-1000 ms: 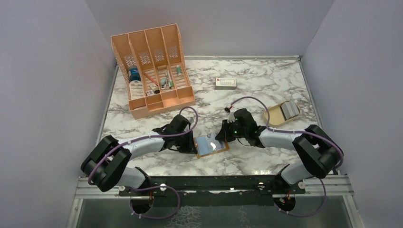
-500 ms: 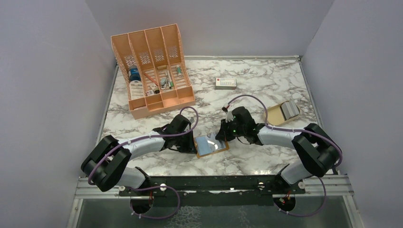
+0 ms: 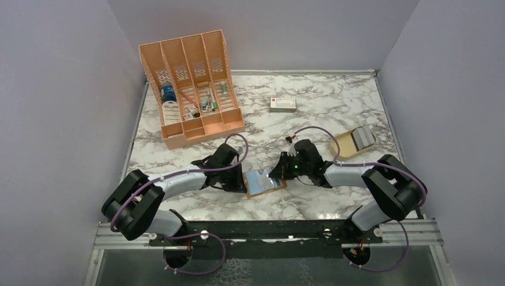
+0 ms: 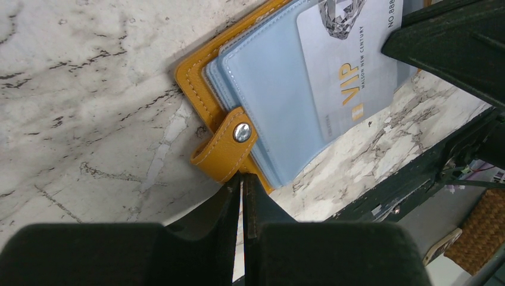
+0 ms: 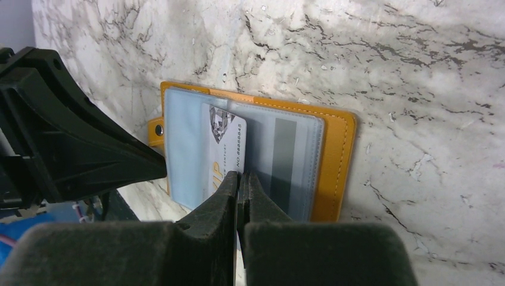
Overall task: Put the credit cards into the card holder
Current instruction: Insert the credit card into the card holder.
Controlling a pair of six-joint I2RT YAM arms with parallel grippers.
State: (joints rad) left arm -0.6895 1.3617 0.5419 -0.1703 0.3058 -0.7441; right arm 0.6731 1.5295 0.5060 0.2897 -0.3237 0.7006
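Advanced: right end effector (image 5: 240, 179) | clamping VIP credit card (image 5: 223, 143), long axis ahead over card holder (image 5: 339, 161) | left end effector (image 4: 242, 179) pinching strap (image 4: 223, 152)

The right pincer (image 3: 280, 171), with the credit card (image 5: 223, 149) in its tips, has moved a little toward the near edge of the desk (image 3: 333, 107), closer over the card holder (image 3: 265, 182). Its elbow has drawn slightly inward.

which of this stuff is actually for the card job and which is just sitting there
For the job: card holder; vip card in the right gripper; grey cards stacked far right.
Just lying about: tan dish under them; white box; orange desk organiser.
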